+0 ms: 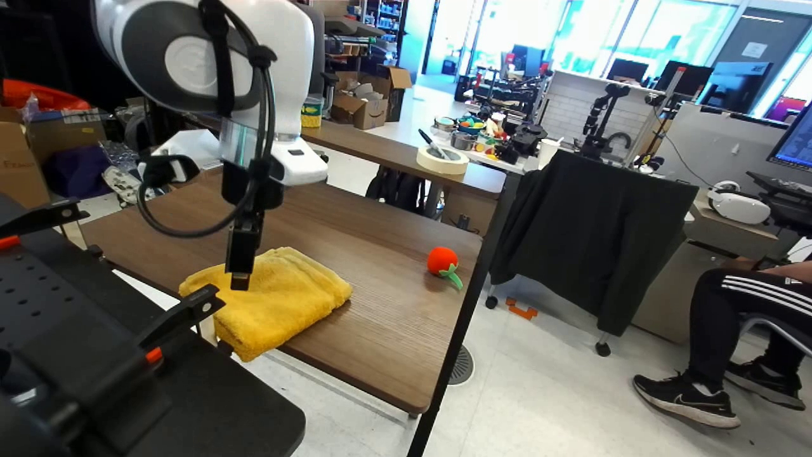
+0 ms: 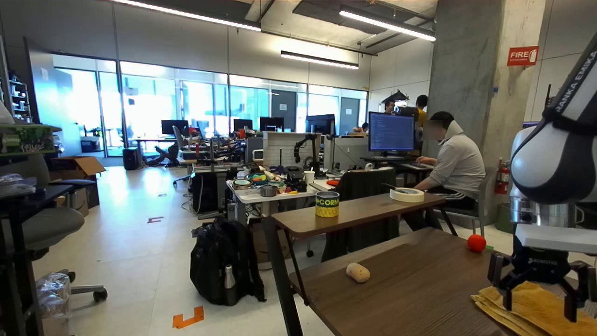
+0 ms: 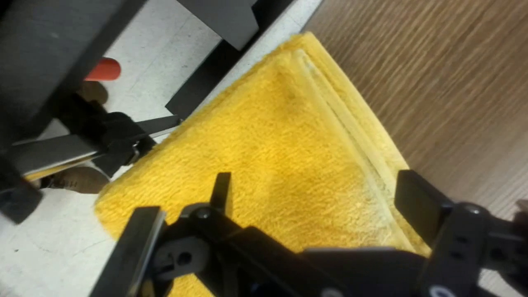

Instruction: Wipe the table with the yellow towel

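Towel [image 1: 285,297] lies folded on the desk [image 1: 387,235], right below the gripper [image 2: 538,304], and partly juts past the desk's edge (over the floor [image 3: 53,243], as the wrist view shows). The gripper points down with its fingers [image 3: 416,202] spread wide; whether their tips touch the towel I cannot tell. Well apart from it in an exterior view, a red ball [image 1: 442,261] sits on the same desk, near another edge.

Windows [image 2: 198,102] glare white in both exterior views; the wrist view seems slightly blurred.
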Action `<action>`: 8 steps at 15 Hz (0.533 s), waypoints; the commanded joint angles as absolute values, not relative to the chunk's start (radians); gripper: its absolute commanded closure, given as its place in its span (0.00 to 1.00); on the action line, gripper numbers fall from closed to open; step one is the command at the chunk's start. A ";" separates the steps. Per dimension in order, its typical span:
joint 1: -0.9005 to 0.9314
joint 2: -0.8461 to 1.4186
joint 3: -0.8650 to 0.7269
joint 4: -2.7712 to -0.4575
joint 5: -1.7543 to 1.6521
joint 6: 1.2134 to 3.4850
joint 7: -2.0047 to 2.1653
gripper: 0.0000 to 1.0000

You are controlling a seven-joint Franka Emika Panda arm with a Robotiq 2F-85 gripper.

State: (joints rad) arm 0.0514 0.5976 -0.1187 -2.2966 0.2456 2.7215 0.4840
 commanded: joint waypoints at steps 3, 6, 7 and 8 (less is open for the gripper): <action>-0.061 0.812 -0.034 -2.138 0.377 2.928 0.457 0.00; -0.100 0.868 -0.040 -2.068 0.408 2.995 0.464 0.00; -0.120 0.878 -0.039 -2.048 0.423 3.014 0.467 0.00; -0.139 0.887 -0.040 -2.029 0.438 3.026 0.470 0.00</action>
